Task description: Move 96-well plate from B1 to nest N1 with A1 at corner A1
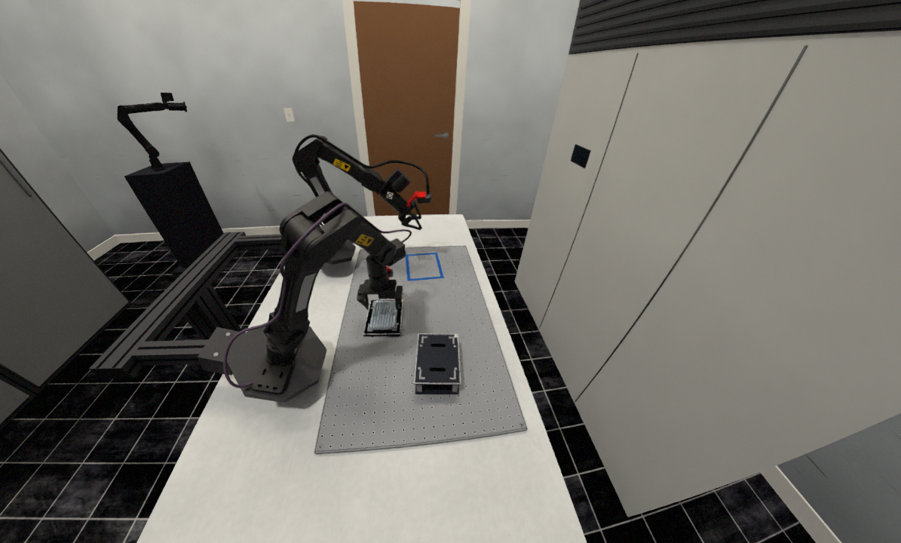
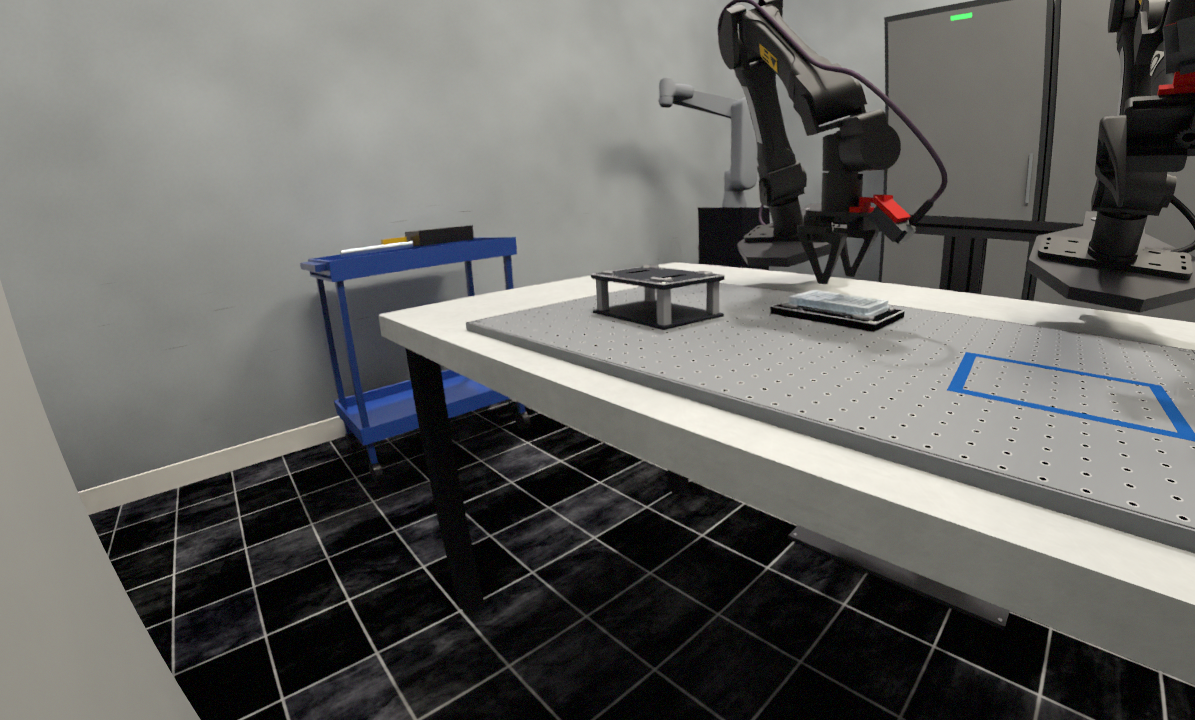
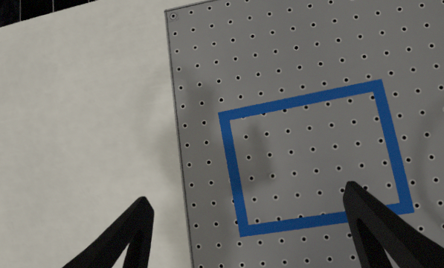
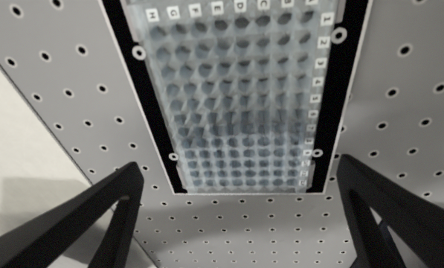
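The 96-well plate (image 1: 384, 315) (image 2: 841, 304) (image 4: 240, 97) sits on bench spot B1 (image 1: 382, 332) (image 2: 883, 320) (image 4: 342, 93), toward the edge of the bench (image 1: 372, 499) (image 2: 673, 411) (image 3: 76, 112) (image 4: 2, 149) where my arms stand. My right gripper (image 1: 380, 301) (image 2: 837, 276) (image 4: 234, 167) is wide open above it, holding nothing. My left gripper (image 1: 413, 222) (image 2: 1125, 170) (image 3: 242, 197) is also wide and holds nothing, up toward the bench's left end; the exterior view cuts that arm off.

My right wrist view crops the plate's A1 end. I can read H through B, with A sliced by the border, and 1 to 6 down the side; the higher numbers blur. The yellow arm labels are too small to read.

Raised nest N1 (image 1: 437, 357) (image 2: 657, 275) stands nearer the bench's right end, unoccupied; I cannot make out its A1 mark.
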Robot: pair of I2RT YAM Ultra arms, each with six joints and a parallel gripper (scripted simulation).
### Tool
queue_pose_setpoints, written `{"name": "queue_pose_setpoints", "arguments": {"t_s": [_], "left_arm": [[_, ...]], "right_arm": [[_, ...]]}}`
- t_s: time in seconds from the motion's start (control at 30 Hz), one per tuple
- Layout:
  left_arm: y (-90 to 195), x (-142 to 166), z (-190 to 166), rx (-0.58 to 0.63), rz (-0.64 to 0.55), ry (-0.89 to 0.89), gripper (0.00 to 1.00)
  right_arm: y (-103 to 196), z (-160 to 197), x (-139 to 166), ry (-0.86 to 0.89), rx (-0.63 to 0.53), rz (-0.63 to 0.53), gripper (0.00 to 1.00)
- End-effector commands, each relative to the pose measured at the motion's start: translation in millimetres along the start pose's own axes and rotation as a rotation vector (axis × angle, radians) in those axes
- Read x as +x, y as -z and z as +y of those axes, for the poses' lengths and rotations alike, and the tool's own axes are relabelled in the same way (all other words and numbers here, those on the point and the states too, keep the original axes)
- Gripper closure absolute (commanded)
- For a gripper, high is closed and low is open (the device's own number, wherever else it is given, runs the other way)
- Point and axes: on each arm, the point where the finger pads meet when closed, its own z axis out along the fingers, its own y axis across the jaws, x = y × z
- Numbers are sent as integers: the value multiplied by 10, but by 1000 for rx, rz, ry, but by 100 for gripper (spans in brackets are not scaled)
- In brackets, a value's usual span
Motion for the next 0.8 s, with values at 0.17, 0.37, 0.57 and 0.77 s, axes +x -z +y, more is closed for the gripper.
{"name": "queue_pose_setpoints", "arguments": {"t_s": [0.17, 0.37, 0.57, 0.77], "left_arm": [[-23, -42, -13, 11, -20, 9, 0], [-23, -42, -13, 11, -20, 9, 0], [-23, -42, -13, 11, -20, 9, 0], [-23, -42, -13, 11, -20, 9, 0]], "right_arm": [[-95, -26, -76, 5, 7, -30, 0], [-173, -33, -69, 2, 7, -29, 0], [-259, -29, -76, 4, 7, -30, 0], [-317, -26, -81, 5, 7, -30, 0]]}}
